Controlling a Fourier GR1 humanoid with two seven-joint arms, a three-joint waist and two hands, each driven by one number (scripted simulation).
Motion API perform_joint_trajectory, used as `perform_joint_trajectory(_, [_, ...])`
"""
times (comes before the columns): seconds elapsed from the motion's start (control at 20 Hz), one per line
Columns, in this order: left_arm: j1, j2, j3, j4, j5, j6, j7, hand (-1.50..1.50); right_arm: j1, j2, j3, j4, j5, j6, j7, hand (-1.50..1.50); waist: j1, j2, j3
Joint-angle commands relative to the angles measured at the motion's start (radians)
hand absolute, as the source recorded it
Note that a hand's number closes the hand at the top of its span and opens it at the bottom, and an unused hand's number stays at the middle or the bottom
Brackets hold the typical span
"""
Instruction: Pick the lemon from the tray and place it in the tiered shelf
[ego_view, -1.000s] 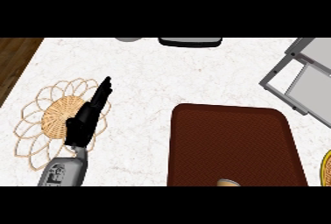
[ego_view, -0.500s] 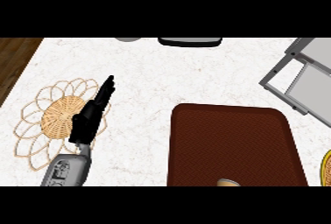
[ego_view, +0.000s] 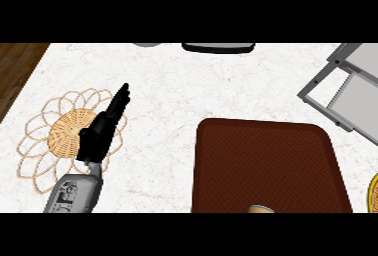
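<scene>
We are holding our left hand (ego_view: 96, 141) over the woven mat (ego_view: 62, 131), fingers (ego_view: 118, 102) straight and pressed together, left of the brown tray (ego_view: 266, 165) on the tabletop (ego_view: 184, 82).

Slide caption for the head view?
Open black left hand by round woven mat; brown rectangular tray, grey tiered shelf at right.

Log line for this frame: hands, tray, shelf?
left hand open, over woven straw mat | right hand not in view | brown rectangular tray untouched | grey tiered shelf upper right

Shelf (ego_view: 358, 97) cut by right edge. Tray (ego_view: 266, 165) near end cut off; tan thing (ego_view: 260, 208) there, can't identify. My forearm (ego_view: 74, 192) cropped too.
</scene>
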Motion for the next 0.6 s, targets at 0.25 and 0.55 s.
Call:
perform_joint_trajectory(0.25, [0.020,-0.007,-0.009,-0.010,0.004,-0.004,-0.022,0.00,0.069,-0.185,-0.004,0.045,0.000,0.094,0.194,-1.50,0.002,0.011,0.005])
perform_joint_trajectory(0.55, [0.006,-0.012,-0.002,-0.007,0.002,0.009,-0.014,0.00,0.166,-0.218,0.016,0.038,0.021,0.169,0.138,-1.50,-0.009,0.019,0.013])
